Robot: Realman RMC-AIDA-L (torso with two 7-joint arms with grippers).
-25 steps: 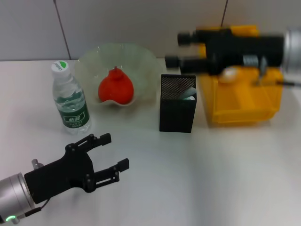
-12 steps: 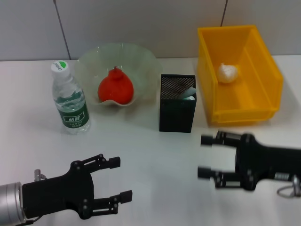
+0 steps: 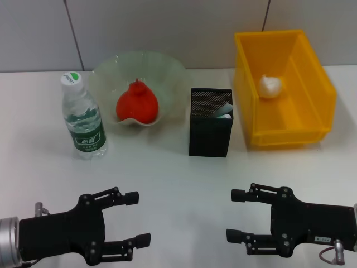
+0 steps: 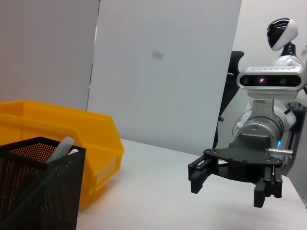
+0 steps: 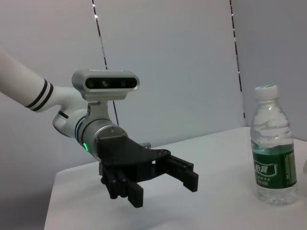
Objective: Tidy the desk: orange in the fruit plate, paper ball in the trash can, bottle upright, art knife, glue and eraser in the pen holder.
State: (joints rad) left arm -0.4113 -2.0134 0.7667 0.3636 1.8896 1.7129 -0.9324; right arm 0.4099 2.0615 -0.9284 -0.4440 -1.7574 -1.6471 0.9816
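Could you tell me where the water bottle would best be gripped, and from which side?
Probably at the labelled middle of the water bottle, approached level from the front by the open left tool. It stands upright with a straight round body, and the fruit plate crowds its right rear.

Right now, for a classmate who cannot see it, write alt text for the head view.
Tidied white desk: glossy red-orange orange in the pale green scalloped fruit plate, white crumpled paper ball in the yellow plastic trash can, clear water bottle upright, black mesh pen holder between them. Left gripper and right gripper hover open nearby.
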